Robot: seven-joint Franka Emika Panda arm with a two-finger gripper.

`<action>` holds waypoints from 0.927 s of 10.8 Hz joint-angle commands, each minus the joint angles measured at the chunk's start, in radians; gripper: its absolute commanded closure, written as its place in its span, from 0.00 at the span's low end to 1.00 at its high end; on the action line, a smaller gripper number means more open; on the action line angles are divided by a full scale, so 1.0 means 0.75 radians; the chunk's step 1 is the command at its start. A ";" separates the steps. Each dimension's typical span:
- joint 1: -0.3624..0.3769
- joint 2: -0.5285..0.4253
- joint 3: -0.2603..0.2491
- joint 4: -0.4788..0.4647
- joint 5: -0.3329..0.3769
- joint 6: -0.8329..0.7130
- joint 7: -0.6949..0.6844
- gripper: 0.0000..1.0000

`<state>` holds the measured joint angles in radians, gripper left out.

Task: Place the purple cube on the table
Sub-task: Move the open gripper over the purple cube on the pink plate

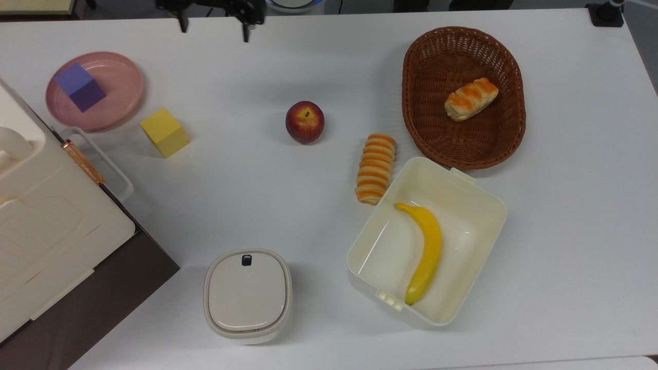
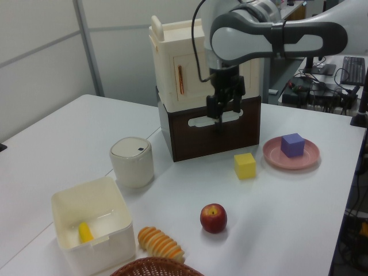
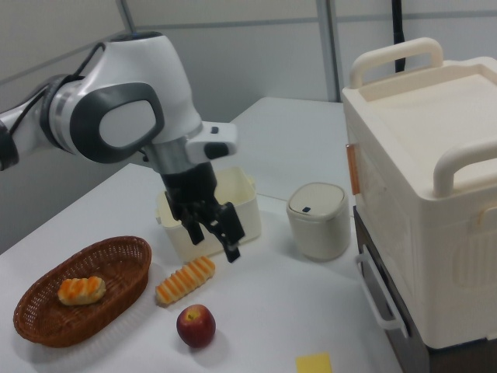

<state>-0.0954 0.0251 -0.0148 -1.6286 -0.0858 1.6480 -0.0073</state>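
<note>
You are looking at a robotics lab or office workspace, not a home. A white table (image 2: 299,213) carries staged test props: an apple (image 1: 305,122), a banana (image 1: 424,252) in a cream bin (image 1: 475,195), striped bread rolls, a wicker basket (image 1: 421,128), coloured cubes and a pink plate (image 1: 123,97). Note the pale partition panels (image 2: 40,63) behind the table in the left view and the right view. At the left view's right, a neighbouring desk (image 2: 322,103) holds cables, a keyboard (image 2: 352,70) and equipment. A Franka arm (image 2: 276,37) stands over the table.
</note>
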 commanded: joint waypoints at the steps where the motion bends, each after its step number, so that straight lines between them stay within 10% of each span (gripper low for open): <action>1: -0.173 -0.044 0.003 -0.035 0.016 -0.011 -0.243 0.00; 10: -0.631 0.158 -0.001 -0.207 0.002 0.351 -1.206 0.00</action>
<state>-0.5171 0.1053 -0.0194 -1.7714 -0.0860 1.8621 -0.7281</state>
